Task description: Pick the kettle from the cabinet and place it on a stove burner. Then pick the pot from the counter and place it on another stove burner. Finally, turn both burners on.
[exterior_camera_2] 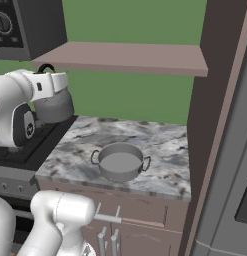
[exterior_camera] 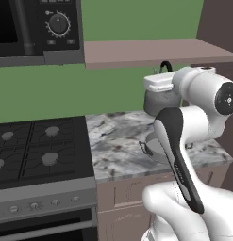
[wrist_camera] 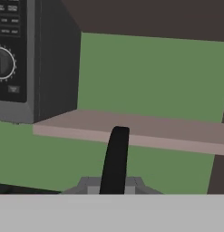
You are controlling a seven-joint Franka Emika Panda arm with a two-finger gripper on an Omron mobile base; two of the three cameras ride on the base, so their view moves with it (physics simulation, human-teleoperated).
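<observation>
Closest thing in the hand view is the kettle's black handle (wrist_camera: 115, 158), standing straight up between the gripper (wrist_camera: 114, 183) fingers. They look closed on it, so the gripper has the kettle (exterior_camera_2: 54, 106) by the top handle and is carrying it in the air, below the cabinet shelf (exterior_camera_2: 125, 56) and in front of the counter, to the right of the stove's edge.

Going left to right in the left base view: the stove (exterior_camera: 42, 150) sits far left with four burners (exterior_camera: 50, 158), nothing on any of them, and grey knobs (exterior_camera: 34, 205) along the front. Then the marbled counter (exterior_camera: 118, 141), with the pot (exterior_camera_2: 120, 161) sitting on it, well apart from the kettle. Far right is the dark brown cabinet side panel (exterior_camera_2: 215, 75).

My read is we're mid first step: kettle is out of the cabinet, not set down yet. The next move probably calls for swinging left over a burner and lowering it level onto the grate before letting go.

Room-wise: green wall, black microwave (exterior_camera: 37, 28) with a dial up top left, pinkish-brown cabinet fronts (exterior_camera_2: 145, 225) under the counter.
</observation>
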